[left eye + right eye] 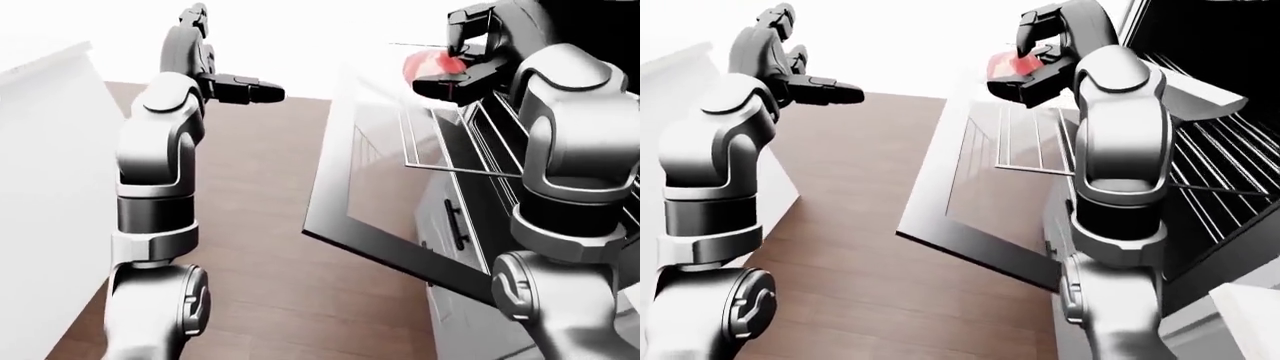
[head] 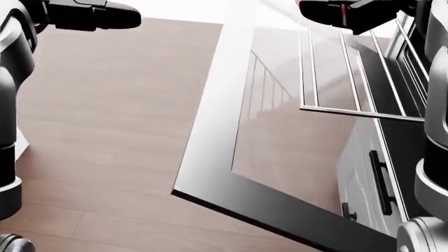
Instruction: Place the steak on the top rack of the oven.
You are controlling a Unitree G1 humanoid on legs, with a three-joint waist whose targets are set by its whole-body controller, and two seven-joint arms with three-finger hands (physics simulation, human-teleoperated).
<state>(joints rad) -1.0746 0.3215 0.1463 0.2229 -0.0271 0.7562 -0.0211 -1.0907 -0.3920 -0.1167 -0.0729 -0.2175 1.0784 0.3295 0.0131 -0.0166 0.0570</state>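
Gripping steak (image 1: 432, 63), right hand (image 1: 455, 69) raised over pulled-out rack (image 2: 350, 79); left hand (image 1: 240, 86) empty, fingers extended.

Red steak (image 1: 432, 64), glossy with pale marbling, gripped between dark fingers of right hand (image 1: 455, 66), raised above outer end of wire rack (image 1: 450, 142). Rack of thin metal bars, pulled out level over dropped-open oven door (image 1: 375, 187), its inner end inside dark oven cavity (image 1: 1225, 142).
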